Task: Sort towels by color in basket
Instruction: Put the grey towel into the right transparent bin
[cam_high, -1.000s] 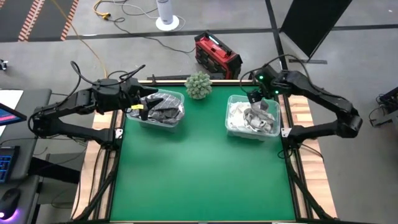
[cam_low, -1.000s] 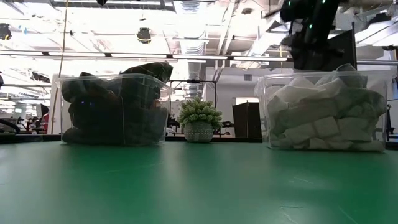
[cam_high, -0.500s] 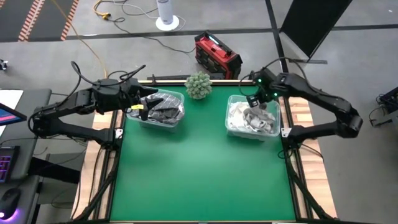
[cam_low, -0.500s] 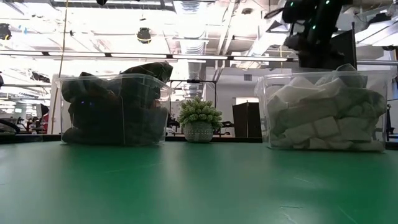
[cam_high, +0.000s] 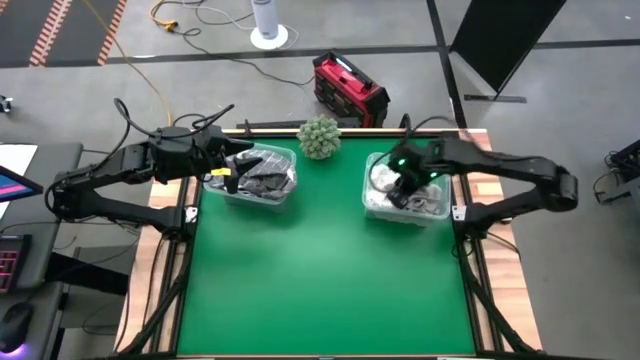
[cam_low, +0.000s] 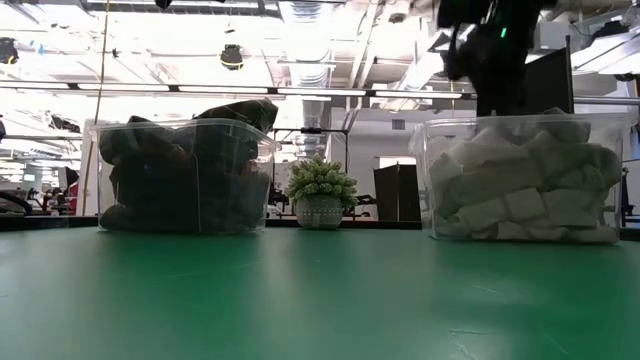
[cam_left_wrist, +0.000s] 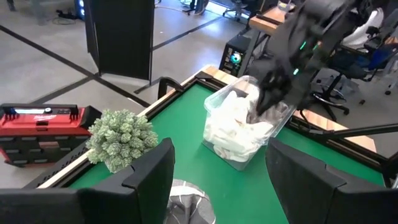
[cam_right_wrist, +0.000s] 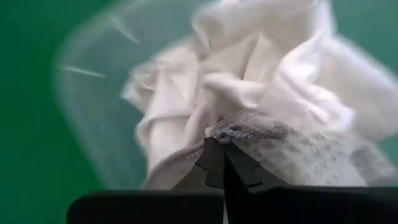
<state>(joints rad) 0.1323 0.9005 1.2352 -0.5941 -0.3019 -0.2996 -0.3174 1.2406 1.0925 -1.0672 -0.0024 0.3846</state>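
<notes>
Soft grey cloth, a light grey towel (cam_right_wrist: 292, 155) in the right clear bin (cam_high: 372, 205) on the worktop, is pinched at its limp edge by the clenched right claw (cam_right_wrist: 222, 163), best gathered at a fold; the left claw (cam_high: 232, 165) is held released over the dark-towel bin (cam_high: 290, 155).

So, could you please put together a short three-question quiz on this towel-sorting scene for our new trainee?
1. True or false: the right gripper is shut on the light grey towel in the clear plastic bin of pale towels.
2. What stands between the two bins at the table's far edge? A) a small potted green plant B) a red toolbox C) a white fan
3. Fill in: the left gripper is over the clear plastic bin that holds ____ towels.

Key:
1. True; its fingers pinch the towel's edge.
2. A, the small potted green plant.
3. Dark; the dark towels fill the bin on the left.
</notes>
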